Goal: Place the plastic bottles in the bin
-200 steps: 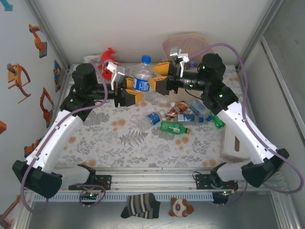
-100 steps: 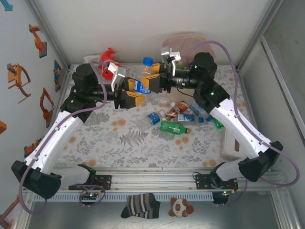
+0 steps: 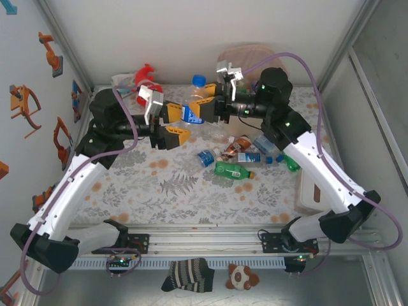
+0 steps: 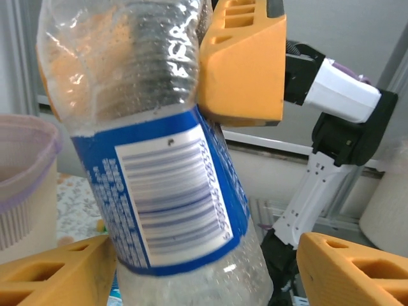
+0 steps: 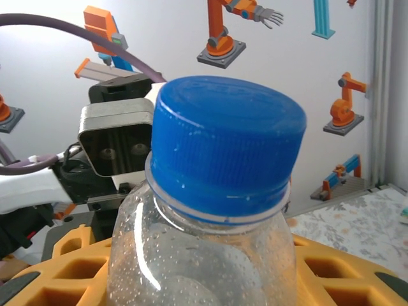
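The blue-capped bottle (image 3: 189,113) sits clamped in the right gripper (image 3: 204,102).

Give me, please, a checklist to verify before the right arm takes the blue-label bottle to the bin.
1. Right gripper shut on blue-label bottle: ok, it clamps below the blue cap.
2. Left gripper open: ok.
3. Left fingers clear of bottle: cannot tell, one lies close against the label.
4. Blue cap in place: ok.
5. Bin mouth free: cannot tell, the right arm hides part.
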Robot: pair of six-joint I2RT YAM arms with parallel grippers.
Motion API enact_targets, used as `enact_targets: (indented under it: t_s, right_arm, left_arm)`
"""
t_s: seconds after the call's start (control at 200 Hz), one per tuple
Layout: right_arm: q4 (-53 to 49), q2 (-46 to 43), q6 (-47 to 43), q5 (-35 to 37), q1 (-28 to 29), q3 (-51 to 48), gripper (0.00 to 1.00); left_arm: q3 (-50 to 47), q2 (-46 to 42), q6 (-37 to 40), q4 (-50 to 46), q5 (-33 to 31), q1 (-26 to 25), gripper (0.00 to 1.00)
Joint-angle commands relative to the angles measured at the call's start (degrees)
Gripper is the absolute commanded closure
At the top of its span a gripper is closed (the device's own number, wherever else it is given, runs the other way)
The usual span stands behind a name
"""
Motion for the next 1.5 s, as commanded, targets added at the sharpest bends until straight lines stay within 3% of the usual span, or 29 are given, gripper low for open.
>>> enact_targets:
  t_s: [0.0, 0.275, 0.621, 0.996, 1.302, 1.492]
  right_arm:
    - [-7.1, -1.5, -6.4, 3.5, 0.2, 4.1, 0.53]
    - [-21.9, 2.6, -17.4, 17.4, -3.8, 13.7, 0.52]
    - [-26.6, 13.9, -17.9, 36.2, -15.6, 26.0, 0.52]
    - [-30.2, 31.2, -27.3, 52.6, -20.4, 39.1, 0.53]
    - [-35.0, 44.4, -30.8, 56.8, -22.2, 47.3, 0.53]
    - [-38.6, 48.9, -30.9, 50.5, -23.3, 48.2, 0.54]
  left_arm:
    - [-1.3, -1.0, 2.5, -1.4, -3.9, 0.0, 0.23]
    - [-3.0, -0.4, 4.0, -4.7, -9.0, 0.4, 0.22]
    - [-2.6, -1.5, 5.5, -8.7, -10.4, 0.5, 0.22]
    - [-1.8, -1.8, 5.4, -11.3, -12.3, 0.6, 0.22]
    - [-2.8, -2.8, 4.4, -10.9, -13.0, 0.8, 0.23]
    - [-3.4, -3.0, 4.2, -11.0, -13.4, 0.7, 0.23]
